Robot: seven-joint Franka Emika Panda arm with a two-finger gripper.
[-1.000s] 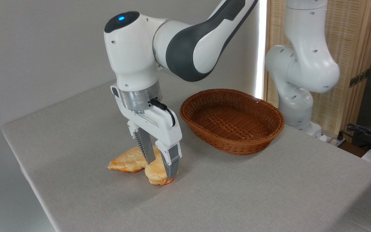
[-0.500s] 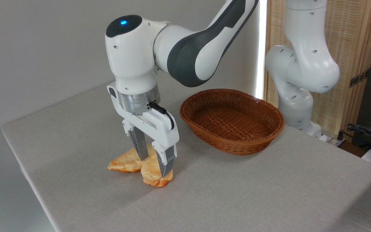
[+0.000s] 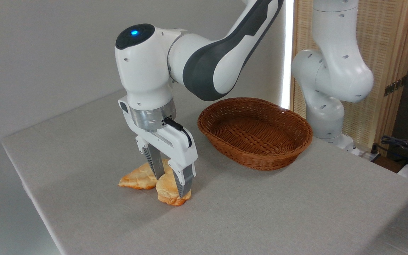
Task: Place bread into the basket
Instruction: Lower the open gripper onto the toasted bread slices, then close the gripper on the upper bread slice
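Your pincer (image 3: 170, 182) straddles the bread (image 3: 168, 191) near the bench's (image 3: 278, 212) front-left edge. The basket (image 3: 255, 132) lies to the right and farther back — carry that way.

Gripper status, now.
Gripper: open around the bread, one finger on each side of the bun, low over the table.
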